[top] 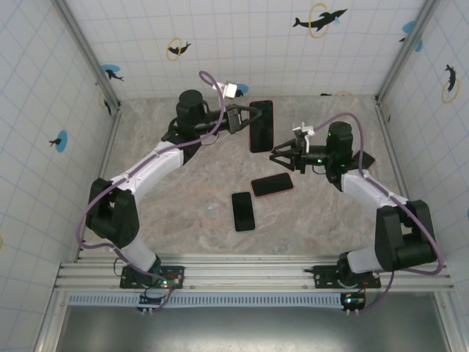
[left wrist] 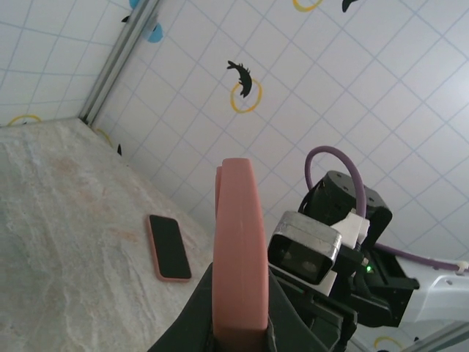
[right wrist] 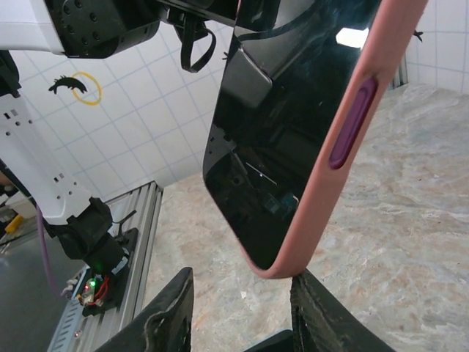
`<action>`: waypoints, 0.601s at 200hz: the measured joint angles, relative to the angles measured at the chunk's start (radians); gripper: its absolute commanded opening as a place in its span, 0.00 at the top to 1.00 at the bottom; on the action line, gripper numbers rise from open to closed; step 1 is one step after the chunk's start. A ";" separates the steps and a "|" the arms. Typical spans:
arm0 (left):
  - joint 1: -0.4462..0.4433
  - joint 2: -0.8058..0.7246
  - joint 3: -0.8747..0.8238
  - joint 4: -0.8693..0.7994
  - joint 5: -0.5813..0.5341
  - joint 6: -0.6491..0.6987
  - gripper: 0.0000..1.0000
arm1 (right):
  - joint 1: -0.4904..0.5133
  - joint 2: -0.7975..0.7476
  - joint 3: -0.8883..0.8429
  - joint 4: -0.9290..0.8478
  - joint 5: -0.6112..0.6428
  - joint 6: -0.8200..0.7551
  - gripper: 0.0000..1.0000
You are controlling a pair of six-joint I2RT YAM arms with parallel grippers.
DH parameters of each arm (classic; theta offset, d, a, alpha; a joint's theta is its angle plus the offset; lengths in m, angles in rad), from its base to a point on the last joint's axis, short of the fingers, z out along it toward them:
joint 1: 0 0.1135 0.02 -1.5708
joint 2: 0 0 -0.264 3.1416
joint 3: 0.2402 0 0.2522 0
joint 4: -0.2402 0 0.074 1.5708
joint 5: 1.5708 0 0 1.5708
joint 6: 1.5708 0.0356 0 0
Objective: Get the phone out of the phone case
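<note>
Lengthwise, phone points toward far wall.

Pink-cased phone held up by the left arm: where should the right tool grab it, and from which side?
Probably by the free end of the pink-cased phone, coming from the right arm's side: the open right tool straddles that corner. The left tool clamps it nearer the far end, above the table, leaving this end exposed.
</note>
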 measured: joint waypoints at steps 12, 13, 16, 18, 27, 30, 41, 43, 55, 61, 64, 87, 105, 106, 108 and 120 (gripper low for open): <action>0.000 -0.002 0.000 -0.009 0.000 0.009 0.94 | 0.000 0.015 0.017 -0.002 -0.007 -0.009 0.62; 0.000 -0.002 0.000 -0.010 0.000 0.010 0.94 | 0.001 0.016 0.019 -0.002 -0.008 -0.010 0.62; 0.000 -0.003 0.000 -0.010 0.000 0.012 0.94 | 0.001 0.019 0.023 -0.003 -0.009 -0.011 0.63; 0.000 -0.003 0.000 -0.011 0.000 0.014 0.94 | 0.001 0.021 0.025 -0.003 -0.010 -0.014 0.63; 0.000 -0.004 0.000 -0.013 0.000 0.020 0.95 | 0.002 0.024 0.031 -0.004 -0.013 -0.021 0.64; 0.000 -0.005 0.000 -0.013 0.000 0.023 0.95 | 0.002 0.026 0.032 -0.004 -0.014 -0.023 0.64; 0.000 -0.008 0.000 -0.014 0.000 0.027 0.95 | 0.002 0.031 0.036 -0.005 -0.019 -0.030 0.65; 0.000 -0.009 0.000 -0.014 0.000 0.027 0.95 | 0.002 0.033 0.037 -0.005 -0.020 -0.033 0.66; 0.000 -0.011 0.000 -0.016 0.000 0.031 0.95 | 0.006 0.042 0.042 -0.009 -0.030 -0.040 0.67; 0.000 -0.012 0.000 -0.016 0.001 0.031 0.95 | 0.009 0.047 0.044 -0.013 -0.034 -0.045 0.69; 0.000 -0.013 0.000 -0.016 0.002 0.031 0.95 | 0.011 0.050 0.047 -0.016 -0.036 -0.051 0.69; 0.000 -0.013 0.000 -0.016 0.008 0.031 0.95 | 0.018 0.066 0.059 -0.043 -0.047 -0.077 0.71; 0.000 -0.013 0.000 -0.016 0.019 0.030 0.95 | 0.021 0.075 0.070 -0.053 -0.052 -0.089 0.72; 0.000 -0.013 0.000 -0.016 0.019 0.030 0.95 | 0.021 0.076 0.071 -0.053 -0.053 -0.089 0.72; 0.000 -0.013 0.000 -0.016 0.022 0.030 0.95 | 0.021 0.077 0.072 -0.052 -0.053 -0.090 0.72; 0.000 -0.013 0.000 -0.016 0.034 0.030 0.95 | 0.023 0.080 0.080 -0.053 -0.056 -0.094 0.73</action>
